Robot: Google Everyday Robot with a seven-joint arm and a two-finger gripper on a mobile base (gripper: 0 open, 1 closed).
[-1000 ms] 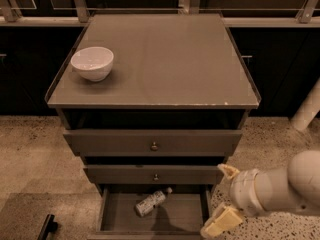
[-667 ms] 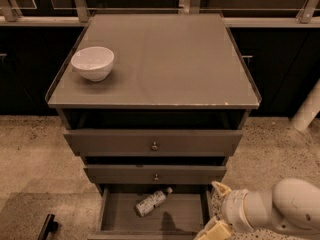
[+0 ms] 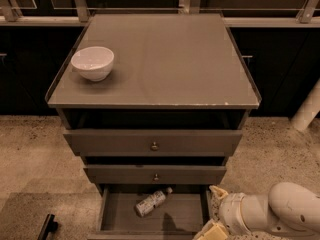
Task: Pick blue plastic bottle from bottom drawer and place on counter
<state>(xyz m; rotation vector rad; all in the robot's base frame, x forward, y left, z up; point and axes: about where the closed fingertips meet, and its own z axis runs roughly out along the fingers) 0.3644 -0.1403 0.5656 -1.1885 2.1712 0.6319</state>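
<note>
A white bowl [image 3: 93, 62] sits on the counter's [image 3: 165, 59] left side. Below, the blue plastic bottle [image 3: 151, 202] lies on its side in the open bottom drawer [image 3: 182, 209], left of the gripper [image 3: 215, 211] and apart from it. The gripper's fingers are spread wide and empty above the speckled floor [image 3: 40, 154].

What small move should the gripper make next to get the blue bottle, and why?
Probably shift the gripper left, over the blue plastic bottle. The gripper sits open at the right edge of the bottom drawer, while the bottle lies on its side, apart from the fingers.
</note>
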